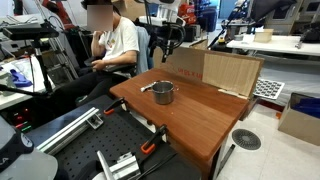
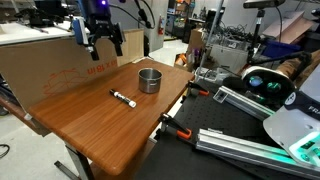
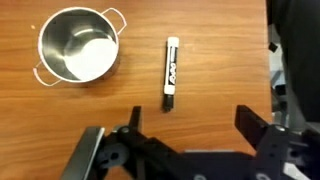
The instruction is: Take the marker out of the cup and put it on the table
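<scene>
The marker (image 3: 171, 73), white with a black cap end, lies flat on the reddish-brown table (image 3: 220, 60), to the right of the metal cup (image 3: 78, 45). The cup stands upright and looks empty. In both exterior views the marker (image 2: 122, 98) (image 1: 148, 86) lies beside the cup (image 2: 149, 80) (image 1: 163, 93) on the table (image 2: 100, 125) (image 1: 205, 110). My gripper (image 3: 187, 120) is open and empty, high above the table, with the marker just beyond its fingertips in the wrist view. It hangs above the table near the marker.
A tan cardboard panel (image 2: 50, 70) (image 1: 215, 70) stands along the table's far edge. A person (image 1: 110, 45) sits behind the table. Clamps (image 2: 178, 128) grip the black platform's edge. Metal rails and gear (image 1: 70, 130) lie on the black platform beside the table.
</scene>
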`<move>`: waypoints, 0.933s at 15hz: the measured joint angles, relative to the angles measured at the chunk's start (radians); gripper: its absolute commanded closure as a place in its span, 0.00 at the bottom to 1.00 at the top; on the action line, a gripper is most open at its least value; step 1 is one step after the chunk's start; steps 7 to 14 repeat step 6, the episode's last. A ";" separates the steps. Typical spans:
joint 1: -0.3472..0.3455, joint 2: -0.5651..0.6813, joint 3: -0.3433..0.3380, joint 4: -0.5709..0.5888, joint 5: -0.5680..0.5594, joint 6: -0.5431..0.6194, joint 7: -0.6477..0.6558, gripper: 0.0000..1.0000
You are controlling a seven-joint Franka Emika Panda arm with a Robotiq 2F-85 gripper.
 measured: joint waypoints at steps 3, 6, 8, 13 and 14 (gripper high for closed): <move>0.000 -0.001 -0.005 -0.013 0.000 0.017 0.000 0.00; 0.000 -0.001 -0.005 -0.013 0.000 0.017 0.000 0.00; 0.000 -0.001 -0.005 -0.013 0.000 0.017 0.000 0.00; 0.000 -0.001 -0.005 -0.013 0.000 0.017 0.000 0.00; 0.000 -0.001 -0.005 -0.013 0.000 0.017 0.000 0.00</move>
